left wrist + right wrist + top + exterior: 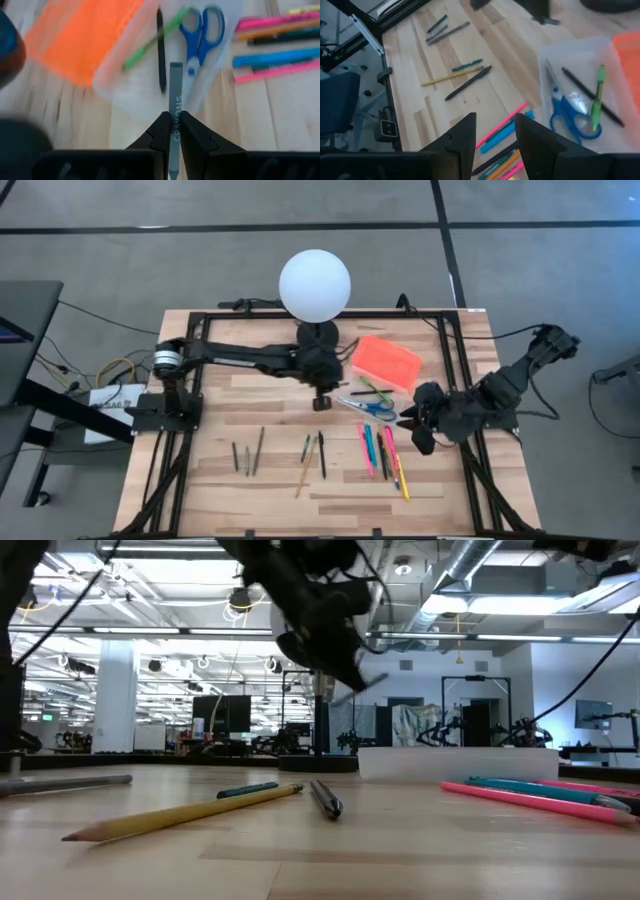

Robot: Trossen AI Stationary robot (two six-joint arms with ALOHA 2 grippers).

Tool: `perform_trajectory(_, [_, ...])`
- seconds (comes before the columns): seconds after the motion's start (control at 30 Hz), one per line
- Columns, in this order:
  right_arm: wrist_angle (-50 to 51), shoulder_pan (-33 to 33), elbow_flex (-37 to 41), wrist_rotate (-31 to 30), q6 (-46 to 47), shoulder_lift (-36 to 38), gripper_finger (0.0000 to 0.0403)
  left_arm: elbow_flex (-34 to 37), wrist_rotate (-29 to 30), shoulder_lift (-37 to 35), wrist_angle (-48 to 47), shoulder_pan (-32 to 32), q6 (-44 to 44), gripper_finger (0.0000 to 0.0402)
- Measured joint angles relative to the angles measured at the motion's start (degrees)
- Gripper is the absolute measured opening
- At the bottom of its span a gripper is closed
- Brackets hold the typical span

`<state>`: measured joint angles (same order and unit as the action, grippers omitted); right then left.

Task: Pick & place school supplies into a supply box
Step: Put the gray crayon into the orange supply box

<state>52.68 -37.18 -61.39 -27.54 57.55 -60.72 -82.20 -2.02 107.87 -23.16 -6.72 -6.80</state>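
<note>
Grey crayon stick [175,107] pinched tight in left gripper [171,131] above clear plastic box [131,89]; right gripper [494,131] part open, empty.

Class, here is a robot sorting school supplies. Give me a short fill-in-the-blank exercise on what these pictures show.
1. The left gripper is shut on a grey ____.
2. The scissors in the clear supply box have ____ handles.
3. The box's lid is coloured ____.
4. The right gripper holds ____.

Missing words: crayon; blue; orange; nothing
</note>
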Motion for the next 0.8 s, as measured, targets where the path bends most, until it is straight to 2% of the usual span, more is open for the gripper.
perform_trajectory(0.23, [3.1,-5.9,0.0,-1.3,12.9,-4.7,0.0127,-13.3,-2.9,10.4,-2.3,0.0,-5.7,0.0021])
perform_trajectory(0.37, [5.2,-9.0,0.0,-1.1,21.2,-8.1,0.0127,-18.6,-3.3,14.5,-4.2,0.0,-7.8,0.0021])
perform_trajectory(0.57, [6.0,-12.9,0.0,-0.9,31.6,-12.3,0.0127,-22.2,-0.7,17.9,-7.9,0.0,-9.3,0.0026])
perform_trajectory(0.67, [6.0,-14.3,0.0,-0.9,35.1,-13.9,0.0127,-22.3,1.9,18.5,-8.9,0.0,-9.3,0.0036])
perform_trajectory(0.8, [6.0,-15.4,0.0,-0.9,38.4,-15.3,0.0127,-22.4,2.4,18.8,-9.7,0.0,-10.3,0.0054])
